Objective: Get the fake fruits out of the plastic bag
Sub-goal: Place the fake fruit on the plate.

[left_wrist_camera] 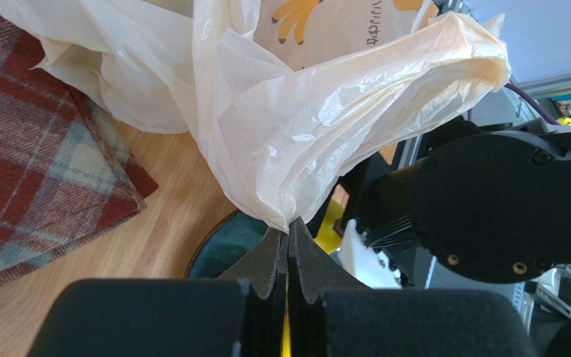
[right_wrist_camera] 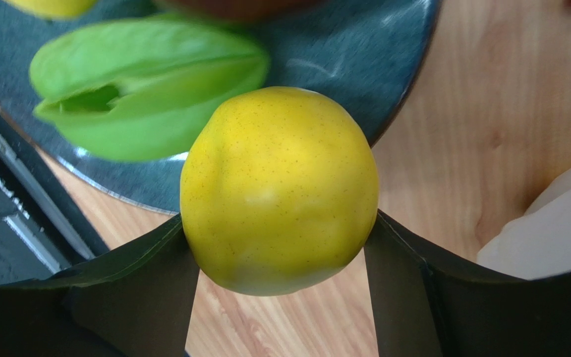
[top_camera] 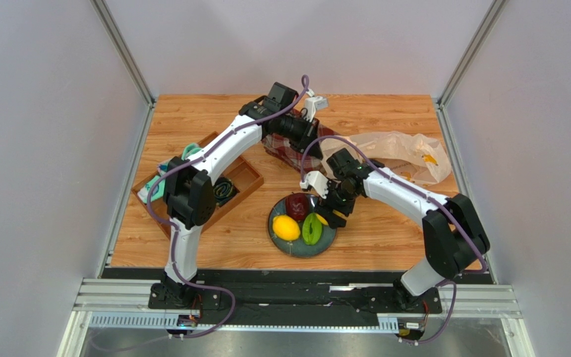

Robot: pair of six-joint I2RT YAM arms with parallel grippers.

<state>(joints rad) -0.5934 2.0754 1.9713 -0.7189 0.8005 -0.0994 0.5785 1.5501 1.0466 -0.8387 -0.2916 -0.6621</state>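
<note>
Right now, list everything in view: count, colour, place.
crinkly translucent plastic bag: one, beige, table's far right
woven plaid cloth: one, red, far centre
wooden tray: one, brown, left
coiled items: several, black and teal, in tray
round plate: one, blue-grey, near centre
oval plastic lemon: one, yellow, on plate
ribbed plastic fruit: one, green, on plate
round plastic fruit: one, dark red, on plate
speckled plastic fruit: one, yellow, over plate's rim
left fingers: black, shut on bag's edge
right fingers: black, shut on speckled fruit
</note>
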